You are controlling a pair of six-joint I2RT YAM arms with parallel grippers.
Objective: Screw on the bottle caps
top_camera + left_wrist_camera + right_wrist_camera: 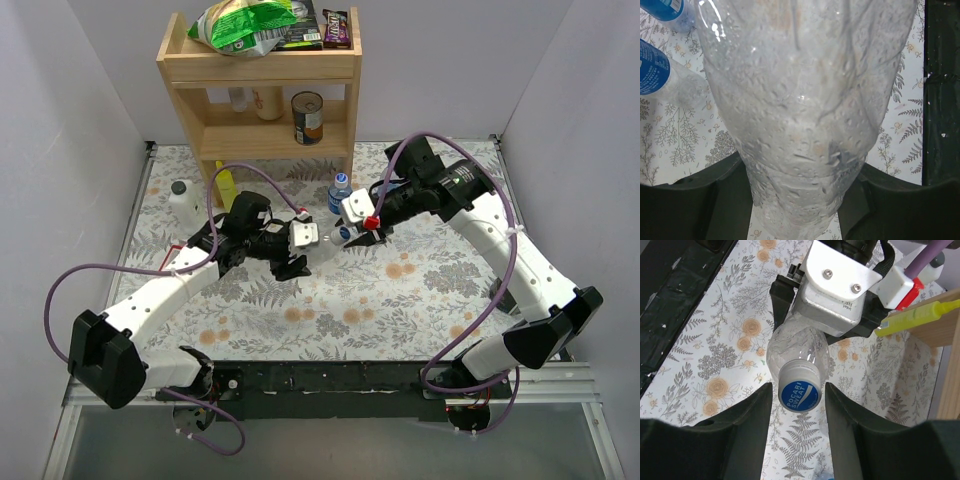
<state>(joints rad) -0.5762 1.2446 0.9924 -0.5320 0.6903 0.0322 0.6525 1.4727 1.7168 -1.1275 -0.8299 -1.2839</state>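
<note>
The left gripper is clamped on the body of a clear, unlabelled bottle. It holds the bottle on its side above the table, with the neck pointing away from its own fingers and straight at the right gripper. A blue cap sits on that neck, dead ahead of the right gripper and between its fingers. The jaws stand apart with a thin gap on each side of the cap, so it is not yet gripped. How far the cap is threaded I cannot tell.

The bottle's long axis runs in line with the right wrist, which I judge suits a twist: close on the cap, then roll about that line. The right arm is the one placed for it.

A blue-labelled bottle shows off to the left gripper's side, with another just beyond it, both out of the way. A yellow bottle and a wooden shelf stand beyond the left gripper, close together. Nothing lies between cap and fingers.
</note>
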